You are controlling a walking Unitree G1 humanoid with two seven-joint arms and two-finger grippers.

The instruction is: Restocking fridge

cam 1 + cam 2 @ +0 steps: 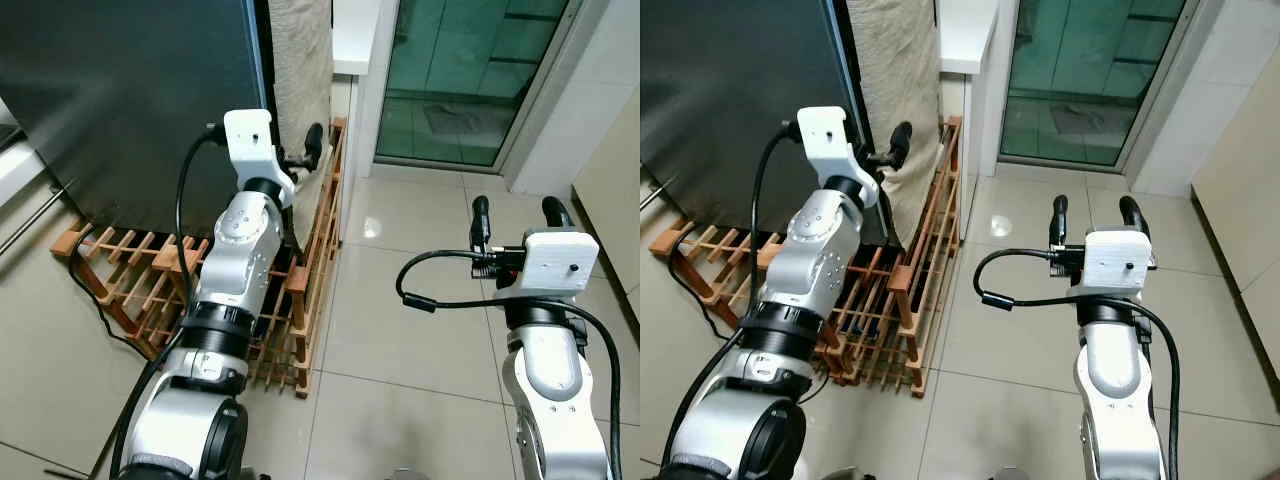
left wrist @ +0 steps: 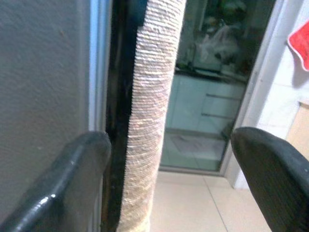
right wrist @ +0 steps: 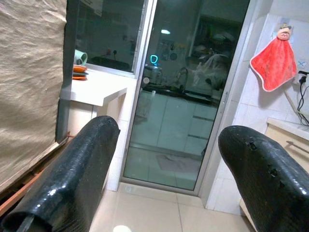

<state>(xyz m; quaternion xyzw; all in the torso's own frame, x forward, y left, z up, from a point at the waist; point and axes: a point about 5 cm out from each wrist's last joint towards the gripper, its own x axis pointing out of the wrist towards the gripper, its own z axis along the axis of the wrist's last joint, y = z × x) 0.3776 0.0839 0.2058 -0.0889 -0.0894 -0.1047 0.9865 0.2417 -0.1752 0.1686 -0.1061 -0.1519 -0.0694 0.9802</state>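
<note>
In the left eye view, the tall dark grey fridge (image 1: pixel 130 100) fills the upper left of the frame, its door shut. The left hand (image 1: pixel 300 160) reaches toward the door's right edge at upper centre, above a low wooden lattice rack (image 1: pixel 290 300), likely to get hold of the door. The right hand (image 1: pixel 510 215), at centre right, hovers over the pale tiled floor (image 1: pixel 400 330), its fingers spread wide and empty.

In the left wrist view, that hand's fingers (image 2: pixel 72 183) are wide apart, framing the fridge edge and a beige woven cloth (image 2: pixel 152 111).

In the right wrist view, a glass sliding door (image 3: pixel 188 87) stands ahead.
</note>
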